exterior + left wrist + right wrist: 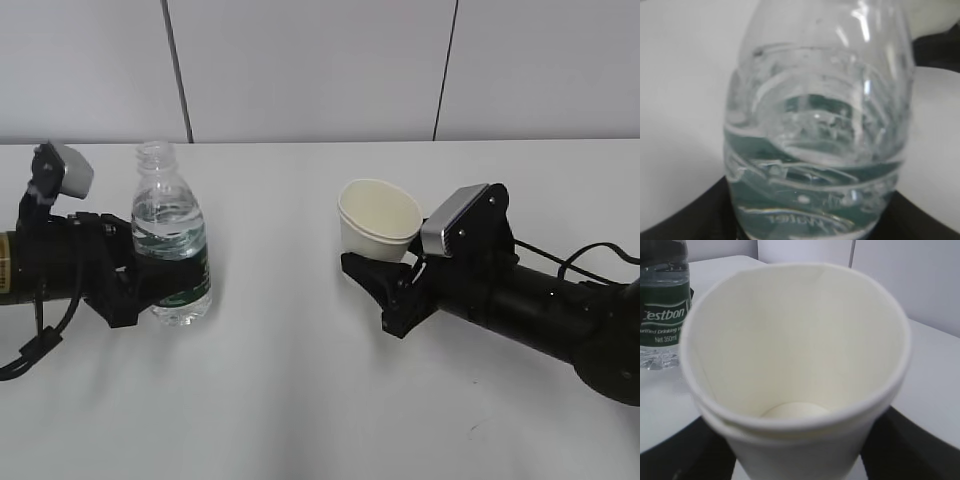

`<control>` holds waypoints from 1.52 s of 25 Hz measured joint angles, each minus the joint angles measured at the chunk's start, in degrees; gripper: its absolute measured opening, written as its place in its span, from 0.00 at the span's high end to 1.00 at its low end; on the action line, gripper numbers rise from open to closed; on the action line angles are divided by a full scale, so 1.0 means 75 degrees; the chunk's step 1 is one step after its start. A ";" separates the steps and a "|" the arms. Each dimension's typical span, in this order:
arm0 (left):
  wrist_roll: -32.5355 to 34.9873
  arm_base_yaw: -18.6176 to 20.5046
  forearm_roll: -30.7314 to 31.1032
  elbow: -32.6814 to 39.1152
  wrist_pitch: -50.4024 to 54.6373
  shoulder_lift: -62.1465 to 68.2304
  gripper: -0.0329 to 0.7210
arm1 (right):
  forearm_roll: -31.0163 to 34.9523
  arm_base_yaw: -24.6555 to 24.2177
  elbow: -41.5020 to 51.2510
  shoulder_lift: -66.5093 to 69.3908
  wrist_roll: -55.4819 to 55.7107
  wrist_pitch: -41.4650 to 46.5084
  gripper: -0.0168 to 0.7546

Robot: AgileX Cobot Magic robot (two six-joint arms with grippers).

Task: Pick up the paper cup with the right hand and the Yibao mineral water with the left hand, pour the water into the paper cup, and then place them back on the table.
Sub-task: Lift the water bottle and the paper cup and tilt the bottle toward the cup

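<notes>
With the left end effector [150, 285] clamped on the uncapped Yibao mineral water bottle [170, 240] and the right end effector [385, 280] clamped on the tilted, empty paper cup [380, 220] well right of it, a squeeze or misaligned tilt could spill water onto the bench [300, 400].

The Yibao mineral water [817, 135] is filling the left wrist view so closely that its neck and base are running off the top and bottom edges, and its label print is blurring past reading. The left arm [70, 265] is passing out of the exterior view's left edge, its pincer tips hiding behind the bottle. In the right wrist view the paper cup [795, 375] is covering the pincer, its foot cut off below.
</notes>
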 joint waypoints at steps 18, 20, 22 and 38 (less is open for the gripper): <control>-0.2301 -0.0878 0.1781 -0.1259 0.0616 0.0000 0.41 | -0.0119 0.0000 -0.0640 0.0418 0.0003 0.0902 0.30; -0.2301 -0.1052 0.1886 -0.1375 0.1117 0.0000 0.41 | -0.0236 0.0000 -0.0680 0.0434 0.0016 0.0902 0.30; -0.2256 -0.1214 0.1899 -0.1552 0.1750 0.0000 0.41 | -0.0313 0.0000 -0.0731 0.0434 0.0163 0.0902 0.30; -0.1850 -0.1311 0.2000 -0.2089 0.2541 0.0007 0.41 | -0.1540 0.0068 -0.0858 0.0434 0.1202 0.0475 0.30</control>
